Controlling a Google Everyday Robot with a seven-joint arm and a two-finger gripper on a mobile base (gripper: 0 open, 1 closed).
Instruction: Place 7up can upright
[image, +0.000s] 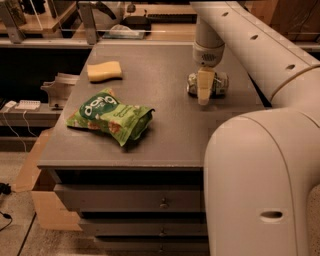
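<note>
The 7up can (220, 84), small and silvery with green markings, lies on its side on the grey table (165, 125) at the right, towards the back. My gripper (204, 94) hangs from the white arm straight down over the can's middle, with its pale tip in front of the can and close to the tabletop. The gripper hides the middle of the can, so only the can's two ends show on either side of it.
A green snack bag (111, 116) lies at the left front of the table. A yellow sponge (104, 70) lies at the back left. The arm's large white body (260, 180) fills the right front. Drawers sit under the tabletop, and shelves stand behind the table.
</note>
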